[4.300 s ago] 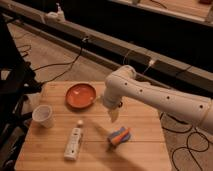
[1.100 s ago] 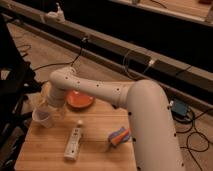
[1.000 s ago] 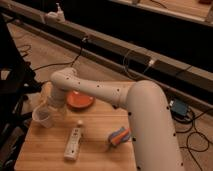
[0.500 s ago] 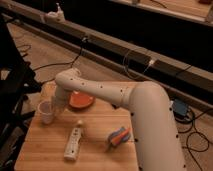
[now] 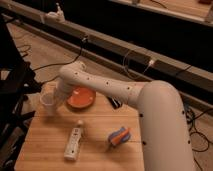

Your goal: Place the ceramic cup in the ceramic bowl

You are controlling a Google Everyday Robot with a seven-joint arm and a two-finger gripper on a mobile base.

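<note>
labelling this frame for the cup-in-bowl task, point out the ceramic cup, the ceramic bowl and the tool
ceramic cup (image 5: 47, 104): camera view, its white side wall.
ceramic bowl (image 5: 82, 98): camera view, bare orange inside.
tool (image 5: 57, 97): camera view, arm's end at the cup's right side, left of the bowl.

The arm (image 5: 110, 89) no longer hangs over the middle of the table (image 5: 100, 131); it now reaches across to the left side, passing over the bowl (image 5: 82, 98); the gripper (image 5: 59, 97) is down at the right side of the cup (image 5: 48, 100), gripping it; the cup has left its spot near the left edge; it sits higher than half a second ago, just beside the bowl's left rim.
</note>
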